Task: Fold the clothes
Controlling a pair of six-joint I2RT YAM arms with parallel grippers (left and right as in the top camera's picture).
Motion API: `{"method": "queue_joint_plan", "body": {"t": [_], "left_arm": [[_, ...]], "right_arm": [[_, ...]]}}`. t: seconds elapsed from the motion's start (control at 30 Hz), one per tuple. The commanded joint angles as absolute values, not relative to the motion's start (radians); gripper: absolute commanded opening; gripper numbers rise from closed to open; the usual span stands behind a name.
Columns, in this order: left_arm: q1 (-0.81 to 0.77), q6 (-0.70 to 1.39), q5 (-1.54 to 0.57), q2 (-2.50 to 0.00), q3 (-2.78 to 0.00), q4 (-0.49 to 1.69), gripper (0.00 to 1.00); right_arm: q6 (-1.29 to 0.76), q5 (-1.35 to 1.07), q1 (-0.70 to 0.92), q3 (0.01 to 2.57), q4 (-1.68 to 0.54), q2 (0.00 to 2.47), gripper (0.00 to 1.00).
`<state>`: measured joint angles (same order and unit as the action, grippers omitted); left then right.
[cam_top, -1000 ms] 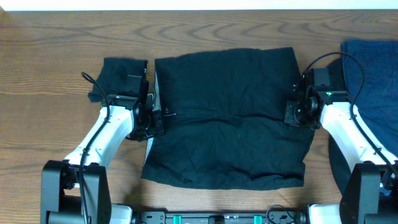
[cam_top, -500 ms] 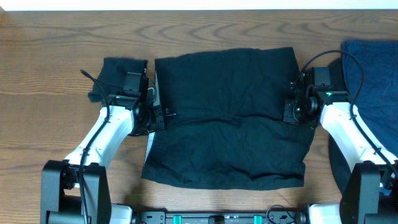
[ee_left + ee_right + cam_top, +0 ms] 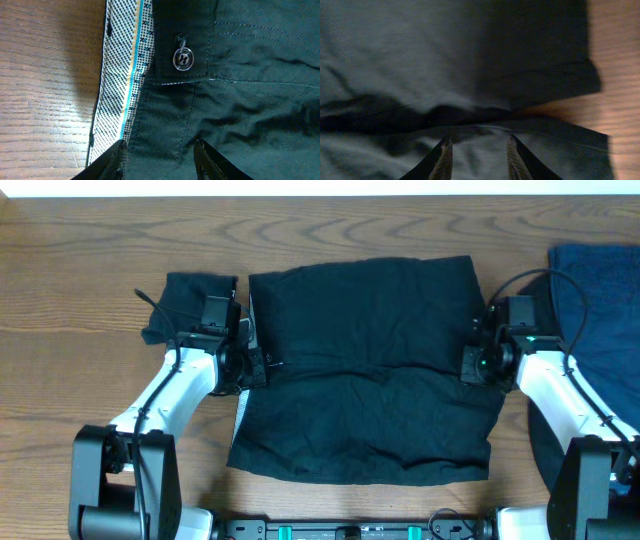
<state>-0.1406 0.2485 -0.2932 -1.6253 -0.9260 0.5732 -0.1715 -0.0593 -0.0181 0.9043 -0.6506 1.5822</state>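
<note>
The clothes being worked on are a large black garment (image 3: pixel 365 380) lying folded across the middle of the table, with a crease running left to right. My left gripper (image 3: pixel 252 366) is at its left edge, by the waistband. In the left wrist view the left gripper (image 3: pixel 162 161) stands open over black cloth, beside a dotted pale lining (image 3: pixel 120 75) and a button (image 3: pixel 183 59). My right gripper (image 3: pixel 471 363) is at the garment's right edge. The right wrist view shows the right gripper (image 3: pixel 479 159) open, its fingers (image 3: pixel 445 159) astride flat dark cloth near the fold.
A small black cloth (image 3: pixel 186 302) lies bunched at the upper left, just behind the left arm. A navy-blue cloth (image 3: pixel 600 300) covers the right side of the table, under the right arm. Bare wood table (image 3: pixel 60 360) surrounds the garment.
The right gripper's jaws have widened and it has barely moved, still over the cloth edge. The left gripper has crept a little toward the back along the waistband. The garment has barely moved.
</note>
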Motion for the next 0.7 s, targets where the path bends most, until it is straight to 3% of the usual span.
{"method": "queue_joint_plan", "body": {"t": [0.0,0.23,0.37,0.67], "left_arm": [[-0.144,0.221,-0.303,-1.65,-0.919,0.57,0.45],[-0.144,0.213,-0.303,-1.66,-0.919,0.545,0.45],[-0.142,0.113,-0.3,-1.659,-0.921,0.529,0.46],[-0.143,0.109,-0.277,-1.661,-0.913,0.521,0.46]], "right_arm": [[-0.2,-0.006,-0.073,0.883,-0.668,1.59,0.34],[-0.209,-0.024,-0.177,0.835,-0.629,1.59,0.35],[-0.208,-0.045,-0.185,0.832,-0.616,1.59,0.38],[-0.208,-0.046,-0.185,0.832,-0.612,1.59,0.4]]}}
